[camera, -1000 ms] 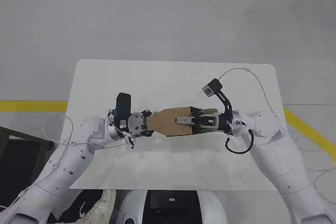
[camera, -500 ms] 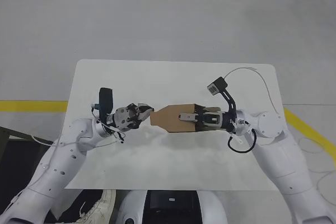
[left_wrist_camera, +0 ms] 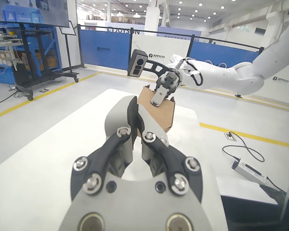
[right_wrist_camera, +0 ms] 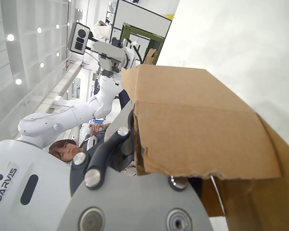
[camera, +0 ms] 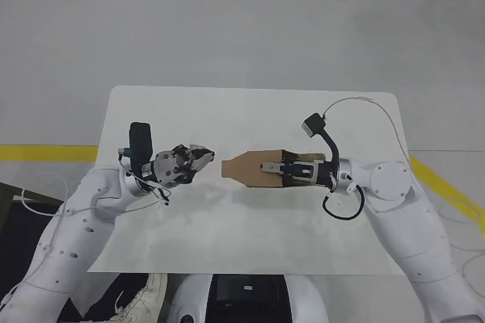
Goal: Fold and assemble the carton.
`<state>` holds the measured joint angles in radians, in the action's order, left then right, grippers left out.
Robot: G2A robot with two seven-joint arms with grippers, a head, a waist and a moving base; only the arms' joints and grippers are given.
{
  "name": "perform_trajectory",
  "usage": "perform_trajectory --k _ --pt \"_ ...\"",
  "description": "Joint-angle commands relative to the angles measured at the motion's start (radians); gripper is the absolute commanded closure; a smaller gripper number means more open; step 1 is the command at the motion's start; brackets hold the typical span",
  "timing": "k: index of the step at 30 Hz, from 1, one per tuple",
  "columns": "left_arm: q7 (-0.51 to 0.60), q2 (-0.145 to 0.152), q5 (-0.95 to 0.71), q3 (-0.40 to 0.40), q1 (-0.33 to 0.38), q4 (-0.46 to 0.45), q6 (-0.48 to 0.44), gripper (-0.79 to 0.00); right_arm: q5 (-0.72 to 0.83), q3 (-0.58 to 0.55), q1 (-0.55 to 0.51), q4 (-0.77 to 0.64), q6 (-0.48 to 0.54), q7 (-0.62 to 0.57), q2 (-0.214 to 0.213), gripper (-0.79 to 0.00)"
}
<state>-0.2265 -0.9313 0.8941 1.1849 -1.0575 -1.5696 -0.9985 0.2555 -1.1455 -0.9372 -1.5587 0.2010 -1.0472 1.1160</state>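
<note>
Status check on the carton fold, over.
Left end effector shut, empty, apart from carton. Right end effector shut on carton, over table middle. Nothing between left end effector and carton.

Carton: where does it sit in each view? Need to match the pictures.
Top view: carton mid-table, held at one end by the right gripper; left gripper apart from its other end.
Left wrist view: carton just beyond the left gripper, with the right gripper on its upper edge.
Right wrist view: carton close up, against that arm's own gripper.
Shared landmark: the white table under it.
</note>
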Motion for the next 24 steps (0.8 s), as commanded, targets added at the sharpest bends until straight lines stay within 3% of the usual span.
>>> perform_trajectory --k 1,16,24 --pt "0.035 0.0 -0.015 0.002 -0.004 -0.018 0.012 -0.785 -0.009 0.001 0.0 -0.004 -0.005 0.004 -0.001 0.0" --pt "0.245 -0.016 -0.076 -0.048 0.048 -0.042 0.112 -0.785 -0.028 0.012 0.001 -0.029 -0.012 0.012 -0.003 0.0" --pt "0.266 -0.027 -0.098 -0.061 0.059 -0.009 0.146 -0.785 0.003 0.015 -0.001 -0.037 -0.002 0.005 -0.003 0.0"
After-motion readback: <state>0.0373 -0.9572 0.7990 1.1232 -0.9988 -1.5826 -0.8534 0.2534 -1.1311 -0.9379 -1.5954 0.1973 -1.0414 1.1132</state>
